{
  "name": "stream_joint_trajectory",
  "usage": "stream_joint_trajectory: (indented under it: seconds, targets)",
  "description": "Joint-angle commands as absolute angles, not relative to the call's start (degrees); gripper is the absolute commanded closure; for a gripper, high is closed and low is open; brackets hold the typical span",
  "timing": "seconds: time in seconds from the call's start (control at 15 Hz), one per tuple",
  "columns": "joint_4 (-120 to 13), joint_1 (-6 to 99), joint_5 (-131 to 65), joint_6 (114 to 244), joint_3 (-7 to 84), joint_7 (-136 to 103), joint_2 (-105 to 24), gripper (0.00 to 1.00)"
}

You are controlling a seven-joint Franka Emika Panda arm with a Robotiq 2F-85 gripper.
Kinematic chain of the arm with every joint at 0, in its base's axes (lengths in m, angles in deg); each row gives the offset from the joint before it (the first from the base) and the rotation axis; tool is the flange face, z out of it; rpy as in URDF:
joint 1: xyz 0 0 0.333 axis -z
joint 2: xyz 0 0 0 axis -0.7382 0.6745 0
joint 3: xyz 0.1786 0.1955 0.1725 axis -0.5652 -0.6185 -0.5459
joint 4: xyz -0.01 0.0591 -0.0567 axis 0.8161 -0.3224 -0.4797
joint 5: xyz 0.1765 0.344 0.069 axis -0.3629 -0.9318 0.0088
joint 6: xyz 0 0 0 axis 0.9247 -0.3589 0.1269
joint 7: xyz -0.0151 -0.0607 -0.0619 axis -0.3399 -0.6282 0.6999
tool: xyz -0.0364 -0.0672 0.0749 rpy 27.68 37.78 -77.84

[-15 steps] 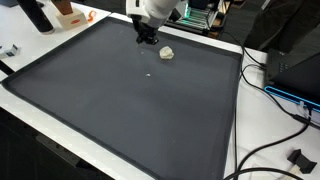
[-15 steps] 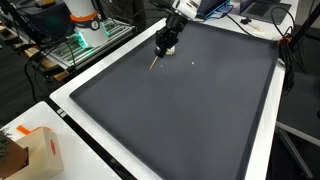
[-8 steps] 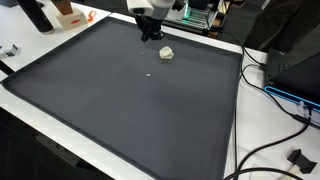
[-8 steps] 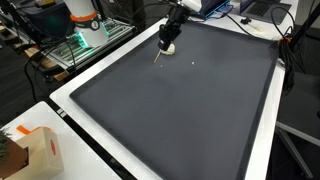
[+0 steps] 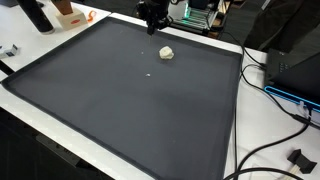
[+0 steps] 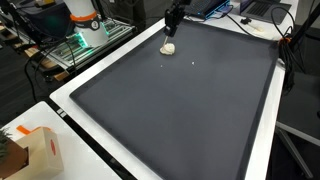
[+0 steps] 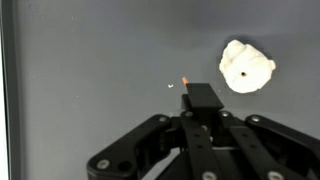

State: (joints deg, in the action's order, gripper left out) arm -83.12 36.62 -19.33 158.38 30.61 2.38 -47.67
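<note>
- Gripper (image 7: 203,92): in my wrist view the jaws are pressed together. They pinch a thin piece (image 7: 185,79), and only its orange tip shows at their far left corner.
- White speck (image 7: 172,85): it lies on the mat just left of that orange tip. I cannot tell whether the tip touches the mat.
- White lump (image 7: 247,66): crumpled and irregular, it lies right of the jaws and a little farther out. It is clear of both fingers and not between them.
- Gripper height: in both exterior views the gripper (image 5: 153,17) (image 6: 172,17) hangs above the far edge of the mat and touches nothing on it.
- Lump, exterior views: the lump (image 5: 167,53) (image 6: 168,47) rests on the mat nearer than the gripper and close below it, in the far part of the surface. In an exterior view the speck (image 5: 150,72) lies nearer again and slightly left of the lump.
- Dark mat (image 5: 120,110) (image 6: 190,110): it covers nearly the whole tabletop, with a white table border (image 6: 70,105) around it.
- Surroundings: in an exterior view black cables (image 5: 268,75) trail off the right side. In an exterior view a small cardboard box (image 6: 40,150) stands at the near left corner, well apart from the gripper.
</note>
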Motion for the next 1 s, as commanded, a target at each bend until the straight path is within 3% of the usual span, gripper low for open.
stream_joint_trajectory:
  seconds: [0.0,0.8,0.87,0.93]
  targets:
    - [-85.3,38.0,-25.0,157.9,29.4,-4.8,-52.4,0.97]
    - [-85.1,39.2,-35.8,157.8,29.2,-21.0,-56.8,0.97]
    - [-85.1,39.2,-35.9,157.8,29.2,-21.3,-57.0,0.87]
    - [-85.0,39.2,-35.9,157.8,29.2,-21.3,-57.0,0.87]
